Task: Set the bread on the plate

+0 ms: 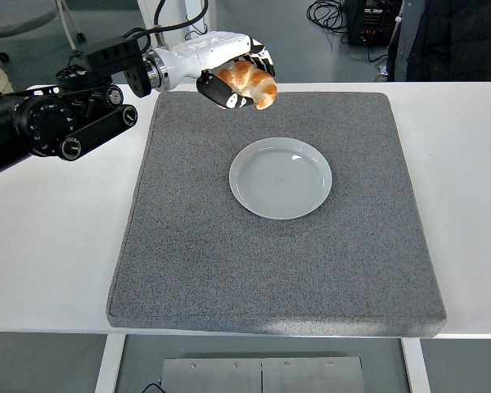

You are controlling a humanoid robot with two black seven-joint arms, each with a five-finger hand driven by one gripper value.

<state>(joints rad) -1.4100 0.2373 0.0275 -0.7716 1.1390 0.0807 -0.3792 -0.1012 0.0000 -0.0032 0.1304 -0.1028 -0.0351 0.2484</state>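
Plate [281, 178] centred on mat [188, 246]; bread [250, 82] in left hand [229, 78] above mat's far edge.

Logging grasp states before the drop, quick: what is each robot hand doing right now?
Left robot hand: closed on the golden-brown croissant bread, held above the grey mat.
Right robot hand: not in view.

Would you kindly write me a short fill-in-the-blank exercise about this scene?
1. The left hand grasps a ____.
2. The plate rests on a grey ____.
3. The plate holds ____.
4. The bread hangs above the mat's ____ edge.

Missing words: croissant; mat; nothing; far
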